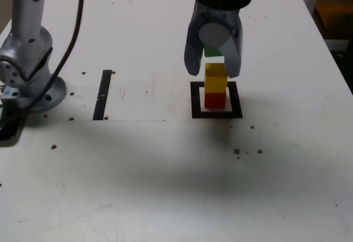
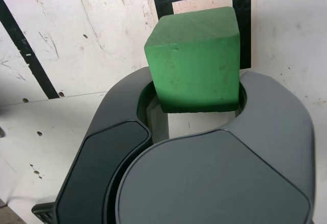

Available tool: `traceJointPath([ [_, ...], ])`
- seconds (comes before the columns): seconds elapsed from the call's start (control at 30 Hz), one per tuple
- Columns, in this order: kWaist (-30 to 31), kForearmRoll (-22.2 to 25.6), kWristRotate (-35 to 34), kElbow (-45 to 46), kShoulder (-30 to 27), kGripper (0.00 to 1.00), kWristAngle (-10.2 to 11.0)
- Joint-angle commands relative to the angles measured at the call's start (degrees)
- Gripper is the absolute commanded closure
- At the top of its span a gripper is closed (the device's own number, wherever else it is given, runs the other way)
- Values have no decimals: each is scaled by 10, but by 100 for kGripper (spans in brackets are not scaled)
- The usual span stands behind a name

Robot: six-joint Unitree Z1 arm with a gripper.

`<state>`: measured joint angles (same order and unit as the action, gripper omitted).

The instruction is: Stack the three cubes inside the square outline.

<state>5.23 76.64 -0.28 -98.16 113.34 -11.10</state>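
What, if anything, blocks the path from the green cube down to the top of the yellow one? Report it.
Nothing visible does: below the green cube, in the gripper, the exterior view shows only a gap above the yellow cube.

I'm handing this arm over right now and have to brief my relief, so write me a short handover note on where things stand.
Gripper: shut on the green cube, which it holds over the stack, with a gap seen beneath it in the exterior view.
Placed: red cube inside the square outline, yellow cube on top of it.
Done: the two lower levels.
Left: lower the green cube onto the yellow one, release, back the gripper off. I would check alignment first, as the fingers hang close around the yellow cube and might nudge it.
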Motion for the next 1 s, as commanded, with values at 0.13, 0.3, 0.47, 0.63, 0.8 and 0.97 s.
traceJointPath([
  [0.13, 1, 0, 3, 0, 3, 73, -12],
  [0.3, 5, -1, 3, -2, 5, 73, -20],
  [0.47, 8, -2, 3, -3, 8, 73, -25],
  [0.63, 8, -6, 6, 0, 11, 73, -31],
  [0.8, 8, -10, 9, 5, 13, 72, -34],
  [0.97, 8, -18, 15, 12, 20, 71, -42],
])
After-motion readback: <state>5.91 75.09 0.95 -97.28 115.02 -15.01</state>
